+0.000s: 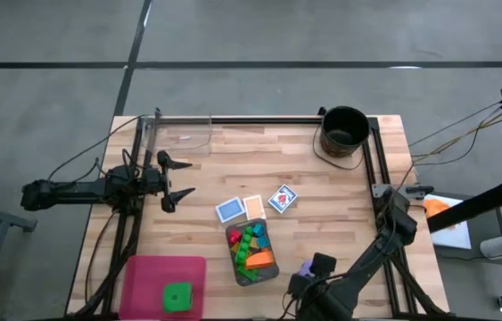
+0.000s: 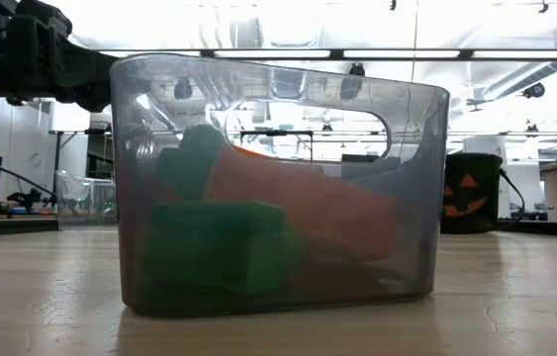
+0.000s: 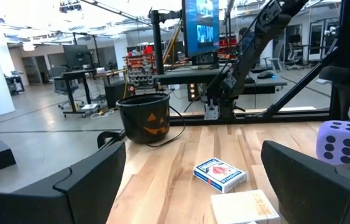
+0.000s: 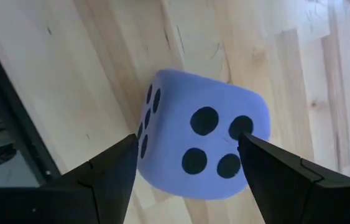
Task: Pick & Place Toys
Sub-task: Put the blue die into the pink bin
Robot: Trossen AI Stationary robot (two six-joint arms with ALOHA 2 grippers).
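My right gripper (image 4: 187,143) is at the table's near edge (image 1: 311,275), part open over the purple die (image 4: 199,134). The die also shows in the high view (image 1: 305,267) and the left wrist view (image 3: 342,143). The grey tray (image 1: 252,252) stands mid-table with green, orange, red and blue blocks (image 1: 251,242) in it; in the low view the tray's wall (image 2: 407,148) stands in front of those blocks. Three flat cards (image 1: 254,206) lie on the table just beyond it. The green die (image 1: 177,297) rests in a pink bin. My left gripper (image 1: 177,178) hangs open and empty at the left. My right gripper is about to take the purple die between its two fingers, one on each of two opposite sides (image 4: 142,146), coming from above. The face with four dots (image 4: 215,140) is turned up toward the wrist. Whether the die is clear of the table, I cannot tell.
A black round bucket (image 1: 344,132) with a pumpkin face (image 3: 145,121) stands at the far right corner. The pink bin stands at the near left. A dark rail frame (image 1: 259,119) runs along the far and side edges. Bare wood lies between the cards and the bucket.
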